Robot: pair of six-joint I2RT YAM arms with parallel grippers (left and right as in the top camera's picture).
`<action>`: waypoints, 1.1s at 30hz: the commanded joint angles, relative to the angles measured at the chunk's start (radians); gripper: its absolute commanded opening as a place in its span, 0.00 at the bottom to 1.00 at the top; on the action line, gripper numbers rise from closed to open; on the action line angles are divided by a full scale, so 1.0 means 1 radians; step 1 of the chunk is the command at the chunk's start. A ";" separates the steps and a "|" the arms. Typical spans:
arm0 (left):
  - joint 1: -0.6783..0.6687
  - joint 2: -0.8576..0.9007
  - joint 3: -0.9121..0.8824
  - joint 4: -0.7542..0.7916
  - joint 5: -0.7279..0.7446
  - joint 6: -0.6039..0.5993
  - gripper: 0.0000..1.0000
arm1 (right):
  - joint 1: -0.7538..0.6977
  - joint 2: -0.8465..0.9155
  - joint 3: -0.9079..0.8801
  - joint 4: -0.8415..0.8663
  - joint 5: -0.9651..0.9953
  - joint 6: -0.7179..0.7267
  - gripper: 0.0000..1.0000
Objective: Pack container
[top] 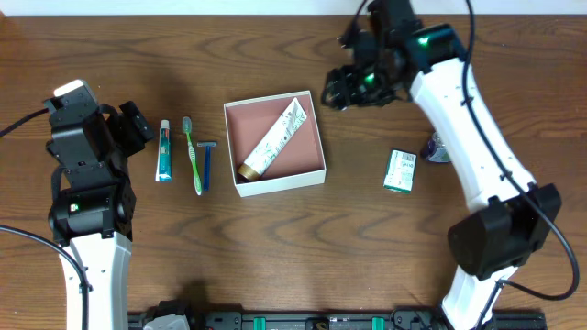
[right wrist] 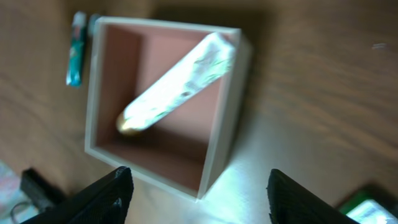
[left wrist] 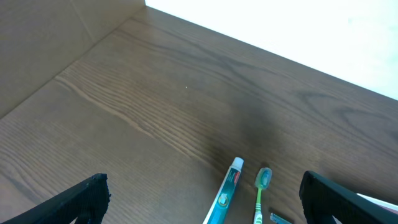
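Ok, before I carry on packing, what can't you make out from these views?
Purplish item, overhead: mostly covered by the right arm, identity unclear.
Tube print in the container: blurred in right wrist, too small overhead.
Razor, left wrist: cut off by the bottom edge.
Green carton, right wrist: cropped at the corner, blurred.

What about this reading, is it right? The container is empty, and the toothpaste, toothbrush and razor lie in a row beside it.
Not quite. The container is not empty: a white tube lies diagonally on its floor, as the overhead view shows. The toothpaste, toothbrush and razor do lie in a row beside it.
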 commanded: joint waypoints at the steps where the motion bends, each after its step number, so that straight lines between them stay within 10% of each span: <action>1: 0.005 0.000 0.023 0.000 0.010 0.017 0.98 | 0.103 0.016 0.010 -0.010 0.087 0.077 0.70; 10: 0.005 0.000 0.023 0.001 0.010 0.018 0.98 | 0.196 0.056 0.010 0.056 0.512 0.340 0.66; 26: 0.005 0.000 0.023 0.000 0.010 0.018 0.98 | 0.160 0.282 0.010 0.142 0.381 0.341 0.44; 33: 0.005 0.000 0.023 0.000 0.010 0.017 0.98 | 0.107 0.321 0.010 0.078 0.455 0.452 0.14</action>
